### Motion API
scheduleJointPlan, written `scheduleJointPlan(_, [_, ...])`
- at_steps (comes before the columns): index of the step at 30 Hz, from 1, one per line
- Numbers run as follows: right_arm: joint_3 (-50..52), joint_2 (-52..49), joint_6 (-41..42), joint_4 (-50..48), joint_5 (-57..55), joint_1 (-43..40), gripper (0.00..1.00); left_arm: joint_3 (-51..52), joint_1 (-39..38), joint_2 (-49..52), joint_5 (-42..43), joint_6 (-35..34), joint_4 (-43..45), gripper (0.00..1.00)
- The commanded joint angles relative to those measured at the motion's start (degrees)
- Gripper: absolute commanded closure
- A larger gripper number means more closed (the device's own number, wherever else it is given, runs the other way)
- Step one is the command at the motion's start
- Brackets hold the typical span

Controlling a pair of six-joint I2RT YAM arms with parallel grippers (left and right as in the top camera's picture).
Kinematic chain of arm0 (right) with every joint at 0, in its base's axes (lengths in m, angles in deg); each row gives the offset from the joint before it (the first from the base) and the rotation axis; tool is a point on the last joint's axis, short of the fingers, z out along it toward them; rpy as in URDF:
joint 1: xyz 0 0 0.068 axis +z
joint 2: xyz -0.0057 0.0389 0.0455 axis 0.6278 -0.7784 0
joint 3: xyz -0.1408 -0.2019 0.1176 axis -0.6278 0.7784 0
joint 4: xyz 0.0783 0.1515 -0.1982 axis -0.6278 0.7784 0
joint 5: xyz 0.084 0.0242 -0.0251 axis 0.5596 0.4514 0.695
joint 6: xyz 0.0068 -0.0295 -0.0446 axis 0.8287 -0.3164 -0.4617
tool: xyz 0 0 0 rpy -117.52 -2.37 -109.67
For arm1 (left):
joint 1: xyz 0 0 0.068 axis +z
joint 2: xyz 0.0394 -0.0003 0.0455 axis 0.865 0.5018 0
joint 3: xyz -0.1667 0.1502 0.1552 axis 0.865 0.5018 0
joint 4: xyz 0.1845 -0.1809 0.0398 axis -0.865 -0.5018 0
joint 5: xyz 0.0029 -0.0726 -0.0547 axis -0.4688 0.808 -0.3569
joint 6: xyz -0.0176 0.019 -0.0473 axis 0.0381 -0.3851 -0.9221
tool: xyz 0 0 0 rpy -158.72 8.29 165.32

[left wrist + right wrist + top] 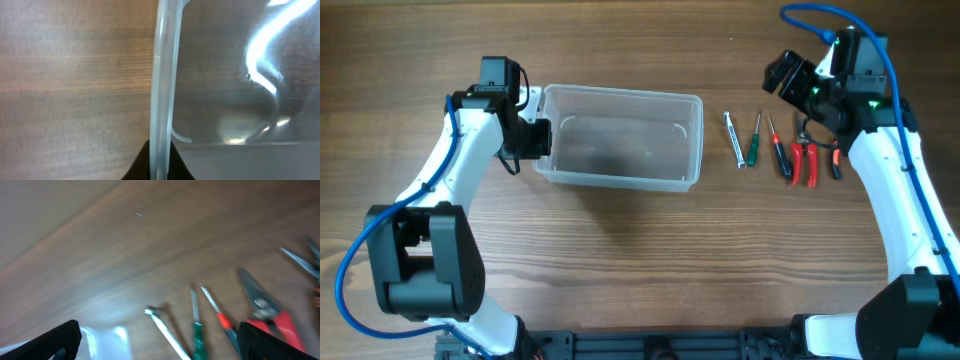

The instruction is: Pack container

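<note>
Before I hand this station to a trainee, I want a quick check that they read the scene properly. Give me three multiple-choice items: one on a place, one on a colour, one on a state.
1. Where do the hand tools lie relative to the container?
A. inside it
B. on the table, between it and the right arm
C. stacked on its rim

2. What colour is the handle of the screwdriver next to the silver wrench?
A. blue
B. yellow
C. green

3. What state is the container in?
A. empty
B. half full of tools
C. closed with a lid

Answers:
1 B, the tools lie in a row on the wood outside the tub.
2 C, the overhead and right wrist views both show a green handle.
3 A, the wood grain shows through its bare bottom.
</note>
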Motion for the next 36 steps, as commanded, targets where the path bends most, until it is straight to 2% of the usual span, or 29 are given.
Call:
scheduleJointPlan(1, [-1.0, -0.6, -6.4, 4.7, -14.1, -0.4, 0.00, 0.7, 0.0, 0.3, -5.6, -5.6, -5.1, 0.86])
scheduleJointPlan(2, [-1.0, -0.6, -9.0, 5.6, -16.1, -1.6, 0.01, 0.7, 0.2, 0.3, -7.6, -5.7, -5.4, 0.28])
scheduleJointPlan(3, [-1.0, -0.6, -10.3, 6.1, -16.0, -3.2, 0.02, 0.7, 0.4, 0.3, -8.3, -5.6, -5.4, 0.00])
scheduleJointPlan(6, [-1.0, -0.7, -12.3, 8.5, -11.1, -12.8, 0.01, 0.6, 1.5, 0.2, -5.1, -5.6, -5.1, 0.00])
scheduleJointPlan(8, [-1.0, -0.7, -16.6, 10.5, -8.1, -18.0, 0.02, -0.5, 2.0, -1.0, 2.0, -5.7, -5.1, 0.00])
scheduleJointPlan(11, [-0.9, -0.8, -21.3, 14.4, -8.8, -20.9, 0.05, -4.6, 2.1, -5.0, 6.4, -5.7, -5.4, 0.00])
scheduleJointPlan(13, [-0.7, -1.4, -22.3, 16.3, -9.2, -20.9, 0.10, -8.9, 2.9, -9.3, 5.7, -5.7, -5.3, 0.00])
scheduleJointPlan(16, [-0.6, -4.5, -22.1, 16.8, -9.4, -20.9, 0.24, -14.8, 6.2, -14.4, 1.2, -5.7, -4.1, 0.00])
scheduleJointPlan(19, [-0.6, -11.2, -22.1, 17.3, -8.6, -20.9, 0.43, -16.8, 12.6, -21.4, -7.5, -5.7, 4.5, 0.00])
scheduleJointPlan(21, [-0.6, -14.4, -22.1, 17.3, -5.9, -20.9, 0.44, -16.8, 17.3, -23.2, -12.1, -5.7, 7.0, 0.00])
scheduleJointPlan(24, [-0.6, -17.7, -22.1, 17.3, -4.3, -20.8, 0.43, -16.8, 23.2, -22.8, -12.5, -5.7, 6.8, 0.00])
scheduleJointPlan(28, [-0.6, -20.9, -22.1, 15.6, -4.4, -20.8, 0.41, -16.8, 25.3, -22.8, -12.5, -5.7, 4.5, 0.00])
scheduleJointPlan(29, [-0.6, -21.8, -22.1, 14.5, -4.4, -20.7, 0.43, -16.8, 25.4, -22.8, -12.5, -5.7, 4.3, 0.00])
scheduleJointPlan(31, [-0.6, -23.7, -22.1, 12.2, -4.4, -20.6, 0.53, -16.8, 25.4, -22.8, -12.5, -5.7, 4.3, 0.00])
scheduleJointPlan(34, [-0.6, -25.7, -22.1, 10.2, -4.4, -20.3, 0.60, -16.8, 25.4, -22.8, -12.5, -5.7, 4.3, 0.00])
scheduleJointPlan(36, [-0.6, -26.2, -22.1, 9.2, -4.4, -19.9, 0.72, -16.8, 25.4, -22.8, -12.5, -5.7, 4.3, 0.00])
